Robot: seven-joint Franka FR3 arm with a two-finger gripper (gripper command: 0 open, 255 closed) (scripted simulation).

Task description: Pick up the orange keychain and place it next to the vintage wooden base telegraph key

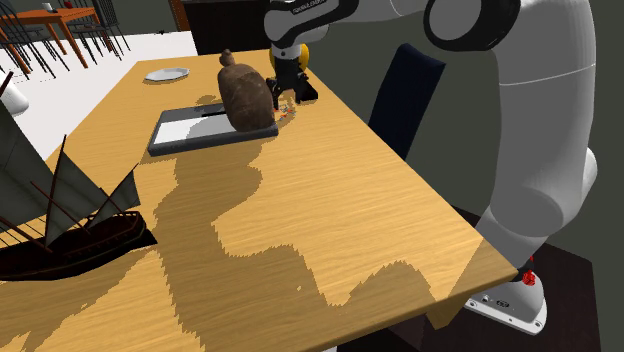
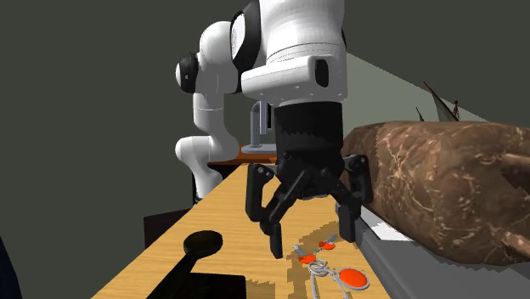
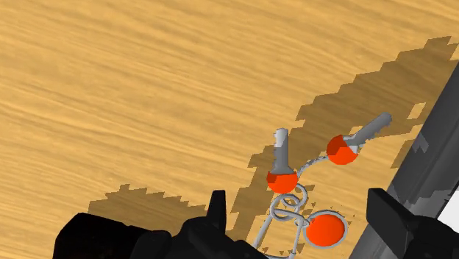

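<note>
Looking along the shoulder view from its left, I see a dark model ship (image 1: 70, 225) on the near end of the wooden table (image 1: 350, 200). Farther back are a grey plate (image 1: 166, 74) and a flat grey tray (image 1: 185, 132) with a brown sack-like lump (image 1: 245, 95) on it. Just to the right of that lump the gripper (image 1: 290, 92) hangs low over the tabletop. A dark chair (image 1: 410, 95) stands past the table edge, and the stand (image 1: 510, 300) is at the lower right.

In the second exterior view, the black knob and lever of the telegraph key (image 2: 197, 246) sit at the lower left. The gripper (image 2: 312, 240) is in the middle with its claw spread wide and nothing in it, fingertips close above the wood. The orange keychain (image 2: 331, 263) lies flat on the table below and between them, close beside the tray's edge.

In the wrist view the keychain (image 3: 301, 191), grey rings with orange-headed keys and an orange round tag, lies in shadow. Its ring is between the fingers (image 3: 217, 217), which do not touch it.
</note>
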